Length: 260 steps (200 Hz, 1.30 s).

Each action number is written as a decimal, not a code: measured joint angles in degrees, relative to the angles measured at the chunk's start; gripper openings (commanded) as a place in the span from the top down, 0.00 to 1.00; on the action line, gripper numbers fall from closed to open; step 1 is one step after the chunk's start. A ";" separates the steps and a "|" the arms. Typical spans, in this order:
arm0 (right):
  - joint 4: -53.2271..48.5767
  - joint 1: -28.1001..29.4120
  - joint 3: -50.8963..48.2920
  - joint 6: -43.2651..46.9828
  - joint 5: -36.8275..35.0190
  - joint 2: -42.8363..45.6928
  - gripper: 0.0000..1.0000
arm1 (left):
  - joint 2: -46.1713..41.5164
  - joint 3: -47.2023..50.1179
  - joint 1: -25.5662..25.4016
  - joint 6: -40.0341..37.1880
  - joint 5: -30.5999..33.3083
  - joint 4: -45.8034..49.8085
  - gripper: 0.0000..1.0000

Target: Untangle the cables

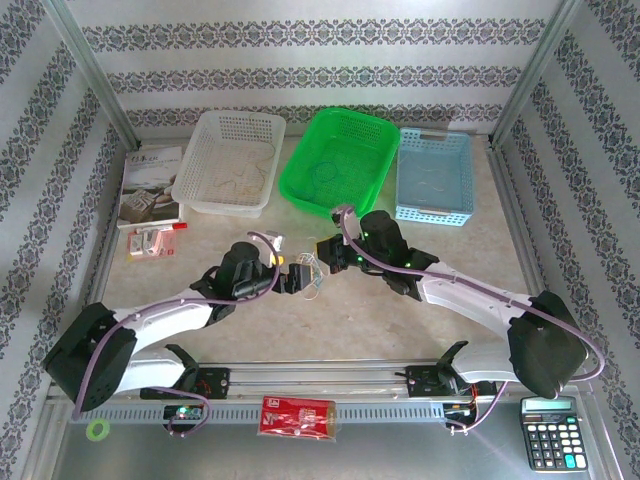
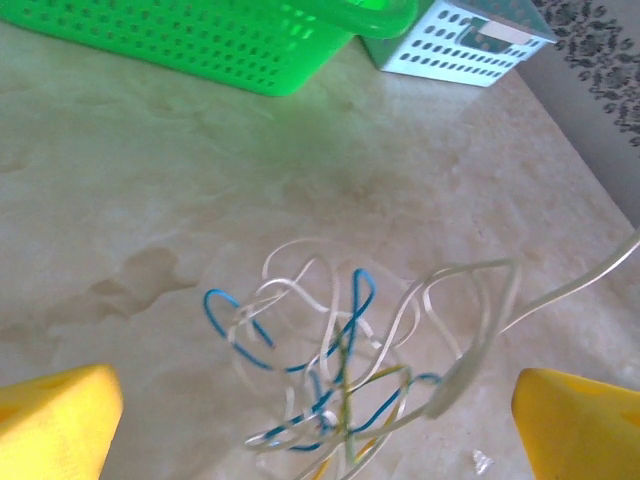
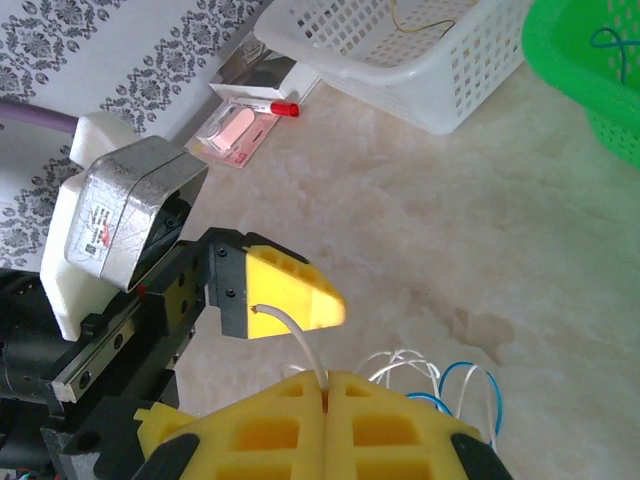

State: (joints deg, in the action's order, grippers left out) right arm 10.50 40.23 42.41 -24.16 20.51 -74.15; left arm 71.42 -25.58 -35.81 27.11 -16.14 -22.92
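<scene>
Left wrist: thin glossy cables [image 2: 340,370] — whitish, blue, yellow loops — tangled on the marbled table [image 2: 150,180] at 6 o'clock, between the spread yellow fingers [image 2: 55,425] of the left gripper [image 2: 320,425]; right gripper [image 3: 325,385] clamps one whitish strand [image 3: 300,340].

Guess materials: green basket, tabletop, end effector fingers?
Green basket: moulded plastic, glossy, with perforated walls. Tabletop: marble-look, probably laminate or stone; beige veining, faint sheen. Right end effector fingers: matte yellow plastic, maybe printed; ribbed recesses.

White basket [image 1: 222,206]; green basket [image 1: 300,175]; blue basket [image 1: 432,213]; calculator [image 1: 548,432] near right.
</scene>
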 measured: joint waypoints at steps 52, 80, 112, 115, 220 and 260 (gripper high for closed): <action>-0.07 0.04 0.52 -1.16 0.92 -0.02 1.00 | 3.13 -2.56 -0.11 -0.44 -2.38 -4.07 0.02; -0.44 0.04 2.23 -1.70 1.77 0.00 1.00 | 6.67 -2.80 -0.15 -1.16 -3.39 -6.49 0.19; -1.01 -0.61 4.48 -3.61 3.41 2.01 1.00 | 9.68 -2.73 -0.22 -1.36 -4.46 -8.90 0.47; -1.05 -0.87 4.79 -3.96 3.76 2.38 1.00 | 9.81 -2.69 -0.22 -1.36 -4.44 -9.25 0.50; 0.52 -13.77 13.57 -12.28 9.22 10.29 1.00 | 11.63 2.49 -0.24 -1.25 -4.04 -14.03 1.00; 0.63 -17.31 16.81 -13.66 9.99 11.08 1.00 | 12.17 2.64 -0.24 -1.22 -3.52 -14.21 1.00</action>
State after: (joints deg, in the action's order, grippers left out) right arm 11.14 22.92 59.22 -37.82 30.50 -63.07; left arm 83.59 -22.94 -36.05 25.89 -19.66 -37.12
